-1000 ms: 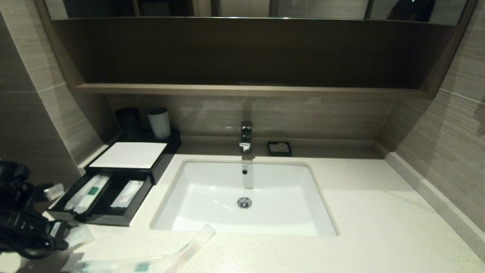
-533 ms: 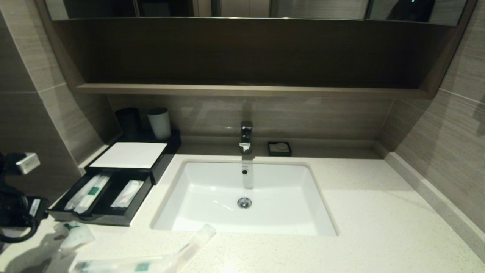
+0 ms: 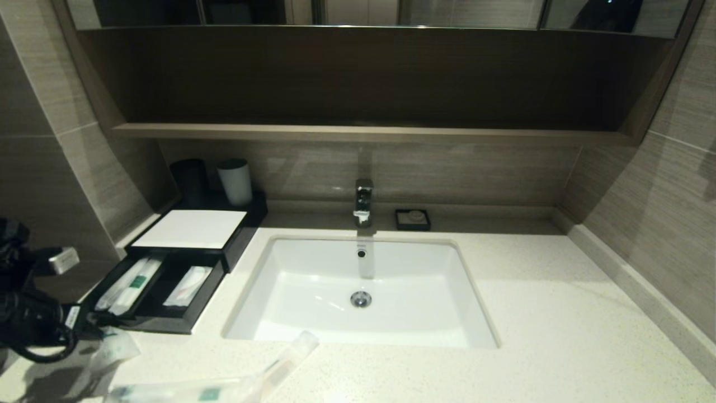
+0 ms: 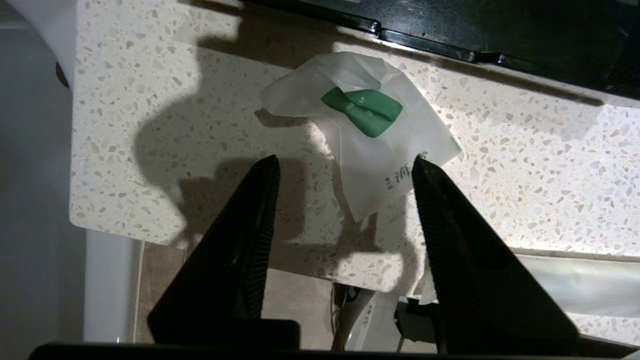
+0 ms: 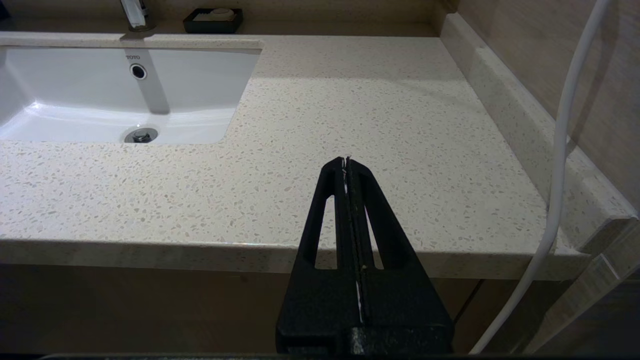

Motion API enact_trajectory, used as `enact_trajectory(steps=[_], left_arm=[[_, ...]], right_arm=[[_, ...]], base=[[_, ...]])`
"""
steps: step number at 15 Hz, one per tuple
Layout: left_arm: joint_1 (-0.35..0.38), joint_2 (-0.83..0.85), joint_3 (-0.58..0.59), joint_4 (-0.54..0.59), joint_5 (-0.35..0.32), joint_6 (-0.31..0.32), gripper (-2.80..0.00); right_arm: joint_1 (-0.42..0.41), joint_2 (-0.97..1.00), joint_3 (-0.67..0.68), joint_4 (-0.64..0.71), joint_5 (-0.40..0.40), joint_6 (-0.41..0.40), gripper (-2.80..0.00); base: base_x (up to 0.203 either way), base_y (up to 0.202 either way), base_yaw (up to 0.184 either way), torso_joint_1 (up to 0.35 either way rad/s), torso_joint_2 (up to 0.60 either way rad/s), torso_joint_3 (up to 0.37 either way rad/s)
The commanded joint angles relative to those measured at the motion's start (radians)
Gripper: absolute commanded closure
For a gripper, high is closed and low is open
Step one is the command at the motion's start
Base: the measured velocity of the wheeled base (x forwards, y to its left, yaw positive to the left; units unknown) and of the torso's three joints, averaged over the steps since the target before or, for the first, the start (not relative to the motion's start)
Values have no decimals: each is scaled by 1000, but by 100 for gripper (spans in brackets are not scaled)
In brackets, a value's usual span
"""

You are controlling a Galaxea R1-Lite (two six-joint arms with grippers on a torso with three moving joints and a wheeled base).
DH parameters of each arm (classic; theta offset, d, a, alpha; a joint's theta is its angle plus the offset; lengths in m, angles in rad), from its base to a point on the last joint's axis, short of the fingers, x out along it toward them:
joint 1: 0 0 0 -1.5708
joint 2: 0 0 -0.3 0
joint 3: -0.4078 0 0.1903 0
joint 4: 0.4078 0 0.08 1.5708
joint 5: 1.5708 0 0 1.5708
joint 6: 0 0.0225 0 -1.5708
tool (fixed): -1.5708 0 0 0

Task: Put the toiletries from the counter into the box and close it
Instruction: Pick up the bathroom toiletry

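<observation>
- Nearest, at the front edge of the worktop (image 3: 425, 369), a long slim packet (image 3: 224, 386) is seen lying flat, its far end reaching toward the front rim of the sink basin (image 3: 313, 291).
- A short pouch (image 4: 372, 127) with a green mark is seen crumpled on the worktop, just in front of the open drawer (image 3: 146, 320).
- The left gripper (image 4: 345, 165) is held above this pouch with its fingers (image 4: 250, 240) parted about half way; nothing is gripped between them.
- The right gripper (image 5: 346, 165) is parked before the worktop's front edge on the right side, its fingers pressed together and empty.
- Inside the drawer, two long packets (image 3: 126, 284) are laid in one compartment and one shorter packet (image 3: 188, 285) in the other.
- Behind the drawer, the white top panel of the box (image 3: 191, 228) is seen flat.
- Farthest back, a dark tumbler (image 3: 189, 180) and a light grey cup (image 3: 235, 180) are stood at the wall, with the tap (image 3: 363, 201) and a small black soap dish (image 3: 413, 219) to their right.
</observation>
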Motion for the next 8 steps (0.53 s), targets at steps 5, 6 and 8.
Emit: enact_trajectory(steps=[5, 6, 8], left_arm=[[-1, 57, -4, 1, -2, -2, -280], [-1, 59, -4, 1, -4, -4, -280], [-1, 71, -3, 1, -9, -2, -280]], right_arm=[[0, -1, 0, 0, 0, 0, 0], [0, 0, 0, 0, 0, 0, 0], [0, -2, -1, 0, 0, 0, 0]], base=[[0, 0, 0, 0, 0, 0], [0, 0, 0, 0, 0, 0], [0, 0, 0, 0, 0, 0]])
